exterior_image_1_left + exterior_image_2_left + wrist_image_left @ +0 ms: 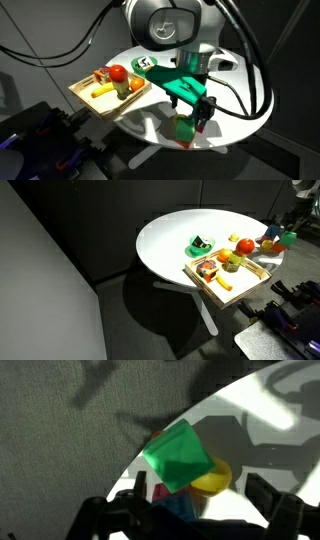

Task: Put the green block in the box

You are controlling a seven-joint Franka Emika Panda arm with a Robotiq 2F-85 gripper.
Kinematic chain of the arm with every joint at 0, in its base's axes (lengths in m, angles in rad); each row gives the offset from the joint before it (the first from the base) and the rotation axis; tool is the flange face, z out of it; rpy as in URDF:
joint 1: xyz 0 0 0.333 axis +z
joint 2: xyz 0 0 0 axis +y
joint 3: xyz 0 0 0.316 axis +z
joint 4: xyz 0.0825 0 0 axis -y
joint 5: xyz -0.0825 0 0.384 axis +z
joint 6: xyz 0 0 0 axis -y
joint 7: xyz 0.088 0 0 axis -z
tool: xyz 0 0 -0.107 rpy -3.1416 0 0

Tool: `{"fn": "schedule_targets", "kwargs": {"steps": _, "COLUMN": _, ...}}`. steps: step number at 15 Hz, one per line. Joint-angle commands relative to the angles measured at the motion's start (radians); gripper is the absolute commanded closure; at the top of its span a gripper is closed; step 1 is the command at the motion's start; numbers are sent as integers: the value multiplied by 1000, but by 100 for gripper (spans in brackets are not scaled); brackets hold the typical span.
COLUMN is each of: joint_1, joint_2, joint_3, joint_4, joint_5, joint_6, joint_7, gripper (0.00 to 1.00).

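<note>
While my pincer point(195, 512) hangs over the rim of the round white table point(165, 240), its fingers point(118, 515) stand wide apart at either side of the wrist view and close on nothing that I can see. Item one: the green block point(178, 455), a bright green cube, tilted on one corner between the fingers and clear of both. It sits atop a small heap near the table edge, well apart from the box. Under it in the wrist view are a yellow ball point(214, 481) and a blue cube point(181, 506), both partly hidden, so I cannot tell which of them bears it. In both exterior views the green block point(185, 126) point(288, 240) shows just below the pincer point(203, 110), with an orange piece point(268, 246) beside it. Item two: the box point(90, 103) point(245, 288), a shallow tan wooden tray overhanging the table edge. It holds a red round fruit point(118, 72), a yellow piece point(101, 92) and an orange-brown piece point(123, 88). Item three: a round green-rimmed object point(145, 65) point(200, 247) with a black-and-white top, flat on the table just behind the box. Item four: a second small yellow ball point(233, 237) on the table, between that object and the heap.
</note>
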Motion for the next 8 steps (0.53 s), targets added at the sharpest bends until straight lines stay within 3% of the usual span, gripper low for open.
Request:
{"fn": "schedule_targets", "kwargs": {"steps": 1, "joint_1": -36, "joint_2": 13, "joint_3": 21, "joint_4": -4, "joint_5": -23, "joint_6": 29, "joint_7": -36, "gripper": 0}}
{"fn": "schedule_targets", "kwargs": {"steps": 8, "joint_1": -68, "joint_2": 42, "joint_3": 41, "joint_4": -2, "joint_5": -21, "joint_6": 58, "joint_7": -96, "gripper": 0}}
